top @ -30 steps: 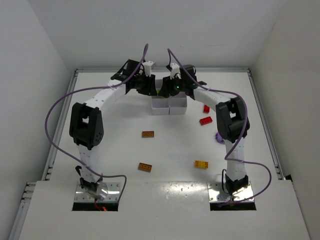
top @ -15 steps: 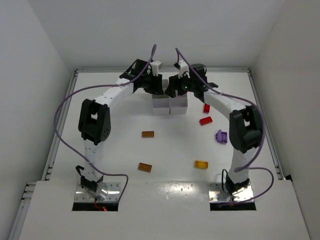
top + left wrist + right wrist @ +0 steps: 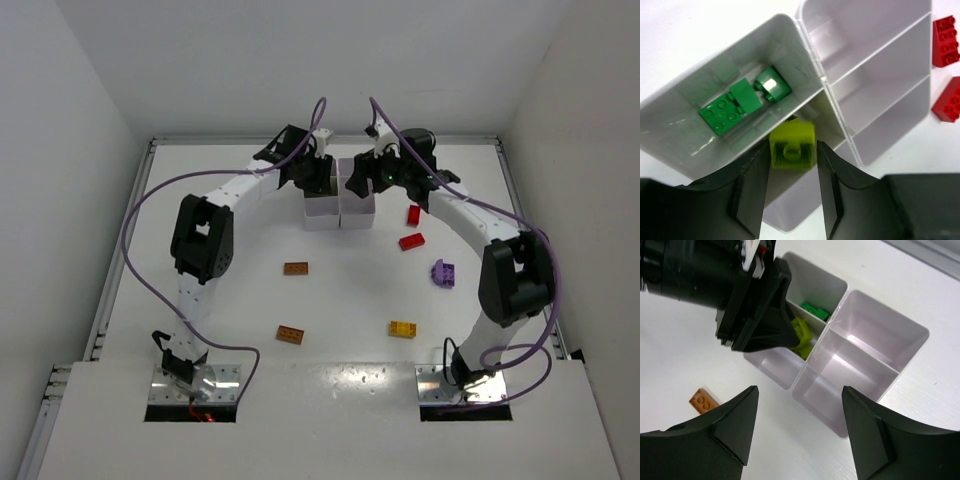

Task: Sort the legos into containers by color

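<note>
White walls [image 3: 300, 60] around a white table [image 3: 200, 300], with two arms reaching to a white tray [image 3: 338, 212] at the far side.
Right tool [image 3: 800, 390] spread wide, empty, above the tray. Left tool [image 3: 791, 165] with a lime brick [image 3: 792, 145] between its fingers over the tray's left middle compartment, clamped or released impossible to tell. Green bricks [image 3: 727, 112] in the adjoining compartment. Red bricks [image 3: 411, 228], purple brick [image 3: 442, 272], yellow brick [image 3: 403, 328] and orange-brown bricks [image 3: 295, 268] loose on the table.

Left hand [image 3: 791, 149] crowds the tray's [image 3: 834, 322] left cells; its right cells stand unobstructed below the spread right hand [image 3: 800, 390].
</note>
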Tool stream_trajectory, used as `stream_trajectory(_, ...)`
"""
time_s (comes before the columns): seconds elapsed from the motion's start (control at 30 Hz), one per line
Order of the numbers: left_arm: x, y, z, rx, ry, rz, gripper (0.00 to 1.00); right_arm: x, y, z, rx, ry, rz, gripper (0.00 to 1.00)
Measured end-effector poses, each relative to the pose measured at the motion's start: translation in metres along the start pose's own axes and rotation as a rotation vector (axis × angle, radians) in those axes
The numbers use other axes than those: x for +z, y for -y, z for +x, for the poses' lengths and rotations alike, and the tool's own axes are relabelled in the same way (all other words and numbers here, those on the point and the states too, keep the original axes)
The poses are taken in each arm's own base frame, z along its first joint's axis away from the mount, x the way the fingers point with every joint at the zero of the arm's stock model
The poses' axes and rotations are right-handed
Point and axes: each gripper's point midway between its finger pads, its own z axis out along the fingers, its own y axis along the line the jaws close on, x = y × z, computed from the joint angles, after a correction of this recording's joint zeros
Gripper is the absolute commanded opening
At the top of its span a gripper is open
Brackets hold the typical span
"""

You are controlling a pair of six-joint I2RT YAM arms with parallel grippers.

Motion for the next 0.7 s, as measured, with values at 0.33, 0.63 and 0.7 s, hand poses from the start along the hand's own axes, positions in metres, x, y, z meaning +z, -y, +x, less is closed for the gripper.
stream_trajectory(0.33,-0.015,0.014,-0.023,0.008,0.046,0.056,0.63,-0.001,-0.035,0.041,-0.079,-0.111,-0.159,0.64)
stream_trajectory(0.63,-0.187,0.028,-0.107,0.04,0.392,0.099,1.0,0.004,-0.133,0.076,-0.38,-0.198,-0.435,0.68)
stream_trajectory(0.7,-0.228,0.004,-0.113,0.022,0.458,0.071,1.0,0.008,-0.157,0.086,-0.451,-0.212,-0.495,0.7)
